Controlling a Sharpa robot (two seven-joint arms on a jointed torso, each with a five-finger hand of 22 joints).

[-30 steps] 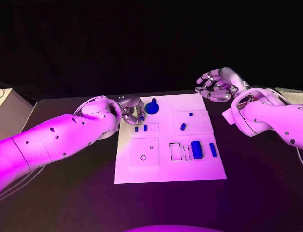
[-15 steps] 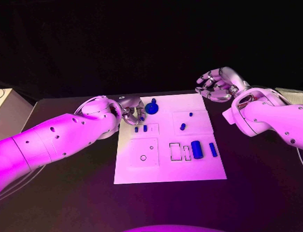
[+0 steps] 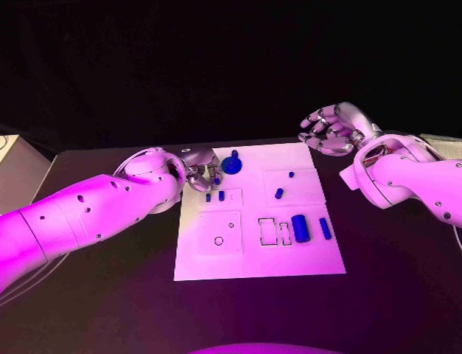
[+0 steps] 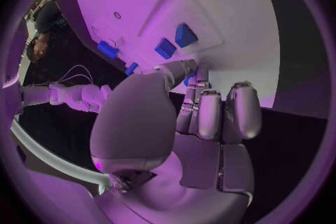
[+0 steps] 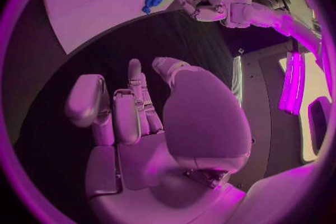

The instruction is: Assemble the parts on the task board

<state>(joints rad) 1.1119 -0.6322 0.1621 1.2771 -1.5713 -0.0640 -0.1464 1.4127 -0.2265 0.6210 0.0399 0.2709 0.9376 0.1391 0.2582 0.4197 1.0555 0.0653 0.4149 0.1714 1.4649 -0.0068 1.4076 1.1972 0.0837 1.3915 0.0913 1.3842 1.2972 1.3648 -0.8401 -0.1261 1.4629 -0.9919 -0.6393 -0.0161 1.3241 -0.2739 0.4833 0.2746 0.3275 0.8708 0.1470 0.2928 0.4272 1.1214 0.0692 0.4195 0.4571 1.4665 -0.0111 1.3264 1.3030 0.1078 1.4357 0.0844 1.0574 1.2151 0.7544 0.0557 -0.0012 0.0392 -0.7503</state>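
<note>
The white task board (image 3: pixel 257 254) lies in the middle of the black table. My left hand (image 3: pixel 201 171) is at the board's far left corner with its fingers curled, and its thumb and fingertips are close to a small blue part (image 4: pixel 189 81). Just beside it lies a round blue part with a stem (image 3: pixel 232 162). Two short blue pegs (image 3: pixel 215 196) stand close below the hand. A thick blue cylinder (image 3: pixel 301 228) and a thinner one (image 3: pixel 324 228) lie at the board's right side. My right hand (image 3: pixel 331 129) hangs beyond the board's far right corner, fingers curled in, holding nothing.
Two more small blue parts (image 3: pixel 278 193) (image 3: pixel 290 175) sit in the board's upper right panel. Rectangular cut-outs (image 3: pixel 267 230) and a small round hole (image 3: pixel 218 240) mark the board's lower half. A pale box (image 3: pixel 2 173) stands off the table's left edge.
</note>
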